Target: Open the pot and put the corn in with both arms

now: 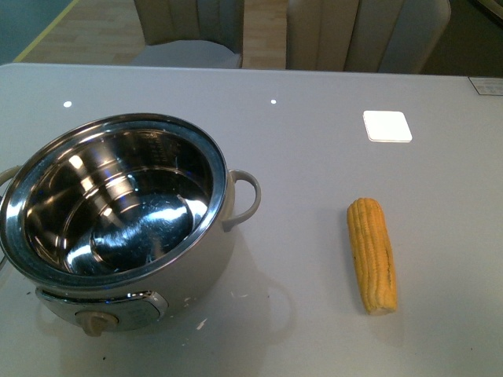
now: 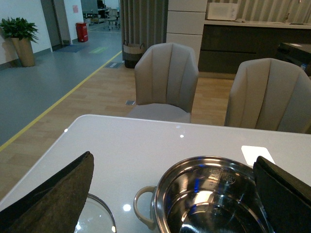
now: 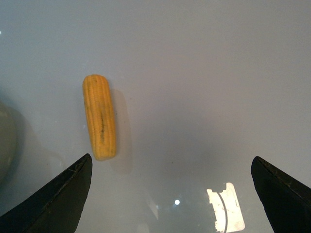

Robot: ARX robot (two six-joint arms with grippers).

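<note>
**Left claw** (image 2: 172, 158): spread wide, nothing between its fingers (image 2: 53, 194).

**Right claw** (image 3: 171, 159): spread wide, empty, above bare desk (image 3: 204, 73).

**Pot** (image 1: 196, 271)
- Stands on the desk, below and ahead of the left claw.
- In the left wrist view it sits in the gap between the two fingers, closer to one of them and touching neither.
- It is uncovered, and the steel inside shows only reflections.
- The body is cream, with a loop handle (image 1: 247, 196) on the side facing the corn and a beige dial (image 1: 94, 322) on the near face.

**Corn** (image 1: 372, 253)
- One yellow cob lying flat on the desk, well apart from the pot.
- It is ahead of the right claw, just off the tip of the finger on the pot's side, and not touching it.
- Its length runs roughly the way the claw points.

**Round glass piece** (image 2: 97, 218): has a metal edge and lies on the desk under the left claw's other finger, beside the pot. It is partly hidden.

**Chairs**: two padded chairs (image 2: 167, 77) (image 2: 269, 94) stand past the far edge of the desk, beyond the left claw.

**Front view**: neither arm appears.
</note>
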